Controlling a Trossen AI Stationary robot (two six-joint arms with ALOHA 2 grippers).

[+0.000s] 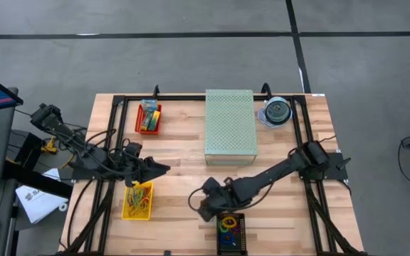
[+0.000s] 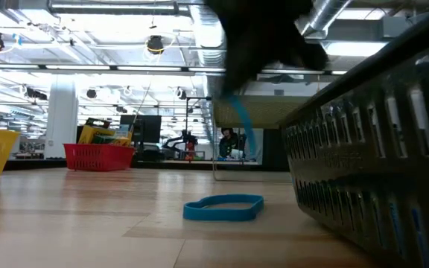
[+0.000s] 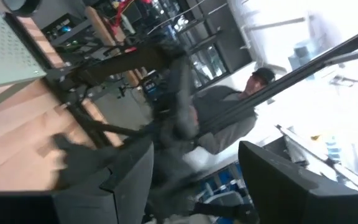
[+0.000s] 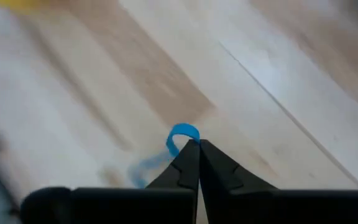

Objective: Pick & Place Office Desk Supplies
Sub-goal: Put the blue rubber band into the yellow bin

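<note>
Right arm lifts a blue band beside the black bin

Left pincer [image 1: 164,168] hangs released above the yellow bin [image 1: 138,201] of mixed bands. Right pincer [image 4: 197,146] is clenched on a blue rubber band [image 4: 180,134]; it should carry it away from the black bin [image 1: 230,233], which holds coloured bands, and let the left pincer take it before releasing. Another blue band [image 2: 223,208] lies on the table [image 1: 176,153].

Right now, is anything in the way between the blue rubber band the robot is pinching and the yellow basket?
Nothing visible is. The right end effector is shut on a blue rubber band; bare table lies between it and the yellow basket. The left end effector hangs nearby, not across that path.
</note>
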